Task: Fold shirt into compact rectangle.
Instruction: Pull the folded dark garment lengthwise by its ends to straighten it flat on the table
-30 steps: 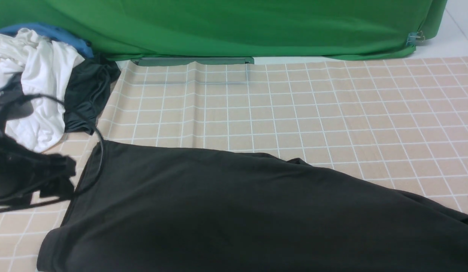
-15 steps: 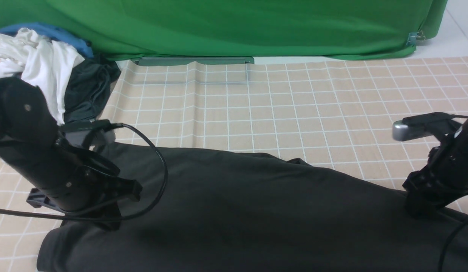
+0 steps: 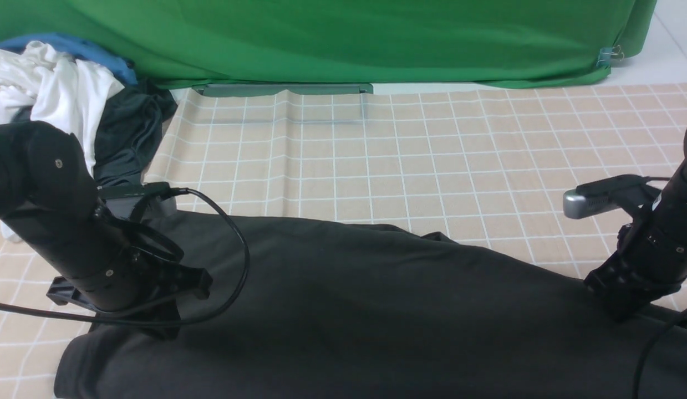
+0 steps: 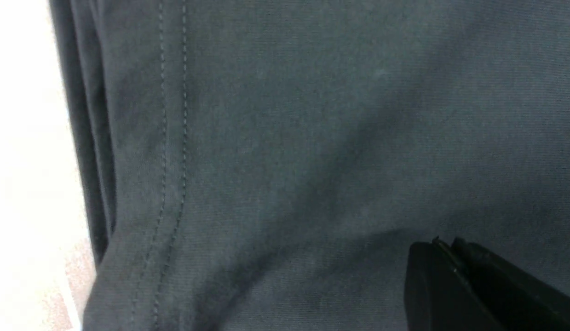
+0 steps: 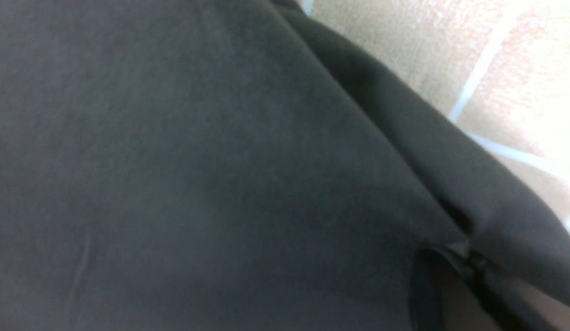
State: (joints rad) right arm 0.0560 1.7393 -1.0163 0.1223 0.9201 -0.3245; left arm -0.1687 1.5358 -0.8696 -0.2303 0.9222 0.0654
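Pile: white garment and dark garment sit unmoved at upper left.
Left gripper: a second ago it was a blur at the left edge. Now it is down on the shirt's left end with its jaws together; the wrist view does not show whether cloth is nipped.
Shirt: lies spread across the lower frame on the checked cloth, its outline unchanged.
Right gripper: newly arrived from the right edge, closed on the far hem, where the fabric puckers at the tips.
Meaning: the right end appears secured, so the first fold likely starts with a lift.
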